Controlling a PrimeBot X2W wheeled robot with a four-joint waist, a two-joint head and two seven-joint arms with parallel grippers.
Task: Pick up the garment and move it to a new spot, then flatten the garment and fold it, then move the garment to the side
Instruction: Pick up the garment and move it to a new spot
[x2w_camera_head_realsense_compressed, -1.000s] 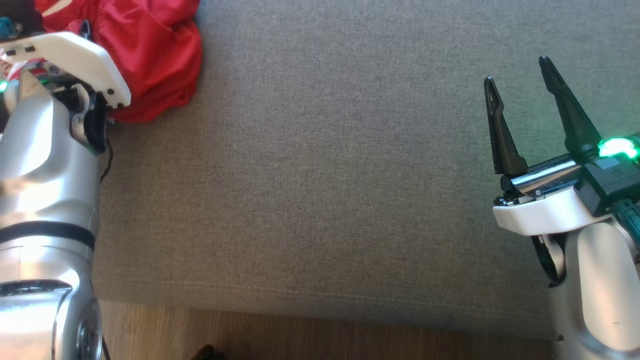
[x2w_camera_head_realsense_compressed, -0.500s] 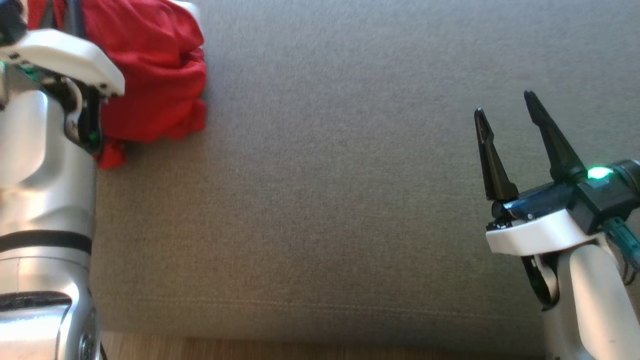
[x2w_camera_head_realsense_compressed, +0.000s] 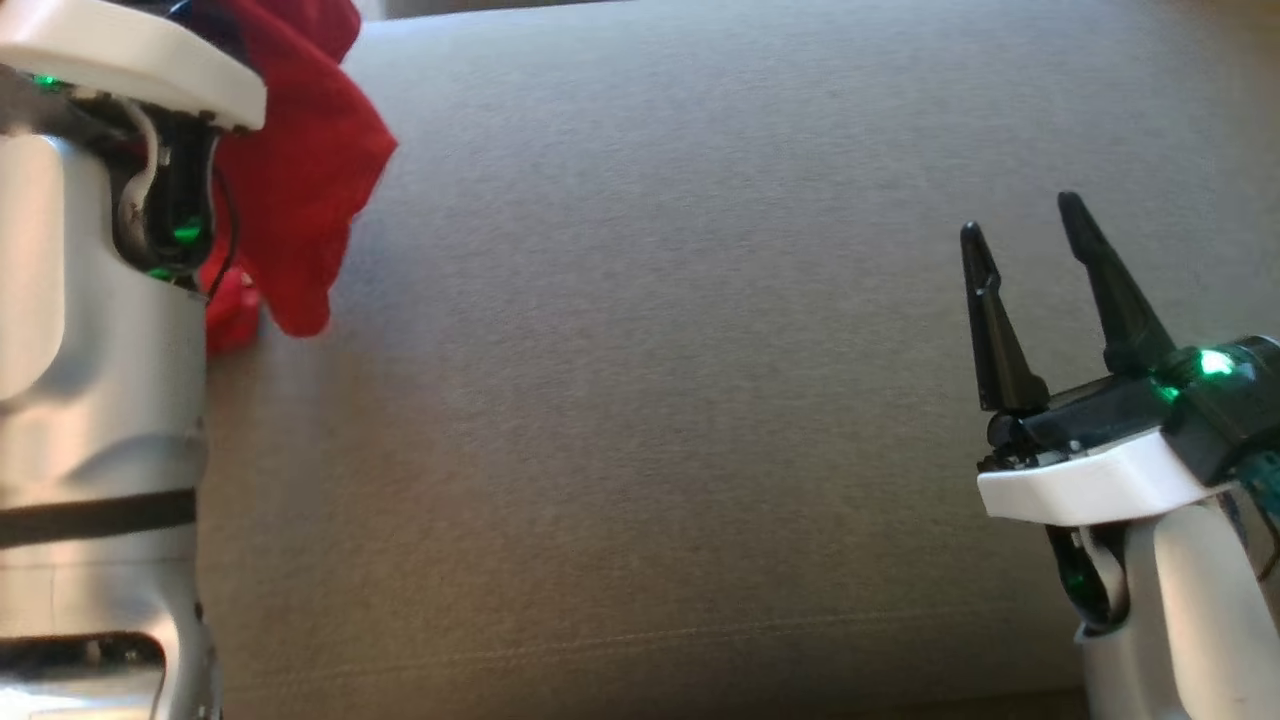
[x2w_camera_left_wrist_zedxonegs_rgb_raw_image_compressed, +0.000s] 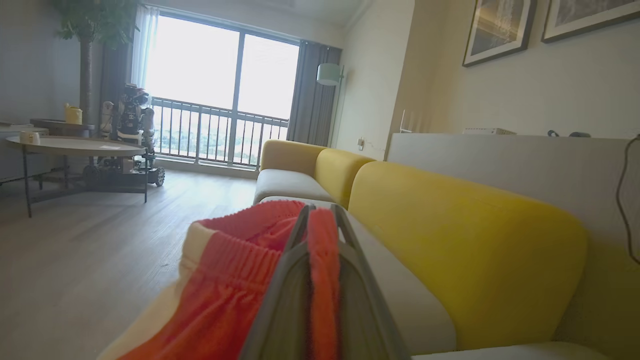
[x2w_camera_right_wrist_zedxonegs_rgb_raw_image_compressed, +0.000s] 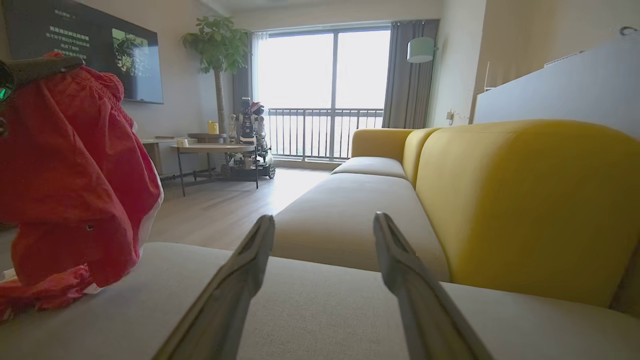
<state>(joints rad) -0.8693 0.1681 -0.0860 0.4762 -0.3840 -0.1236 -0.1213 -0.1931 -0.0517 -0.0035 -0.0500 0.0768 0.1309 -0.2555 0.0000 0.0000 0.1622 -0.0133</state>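
The garment (x2w_camera_head_realsense_compressed: 300, 180) is red shorts with a pale trim, hanging at the far left of the grey sofa seat (x2w_camera_head_realsense_compressed: 650, 350). My left gripper (x2w_camera_left_wrist_zedxonegs_rgb_raw_image_compressed: 320, 212) is shut on a fold of the garment (x2w_camera_left_wrist_zedxonegs_rgb_raw_image_compressed: 225, 270), red cloth pinched between its fingers. In the right wrist view the garment (x2w_camera_right_wrist_zedxonegs_rgb_raw_image_compressed: 75, 175) dangles with its lower end still resting on the seat. My right gripper (x2w_camera_head_realsense_compressed: 1025, 225) stands open over the seat's right side, nothing between its fingers (x2w_camera_right_wrist_zedxonegs_rgb_raw_image_compressed: 250, 260).
Yellow back cushions (x2w_camera_right_wrist_zedxonegs_rgb_raw_image_compressed: 525, 200) line the sofa behind the seat. Beyond the sofa lie a wooden floor, a round table (x2w_camera_left_wrist_zedxonegs_rgb_raw_image_compressed: 75, 147) and another robot (x2w_camera_right_wrist_zedxonegs_rgb_raw_image_compressed: 247, 130) by the balcony window. The seat's middle (x2w_camera_head_realsense_compressed: 650, 400) is bare grey fabric.
My left arm has risen, lifting the garment so it now hangs instead of lying bunched. The head camera has shifted. The right gripper stays open but has risen too.
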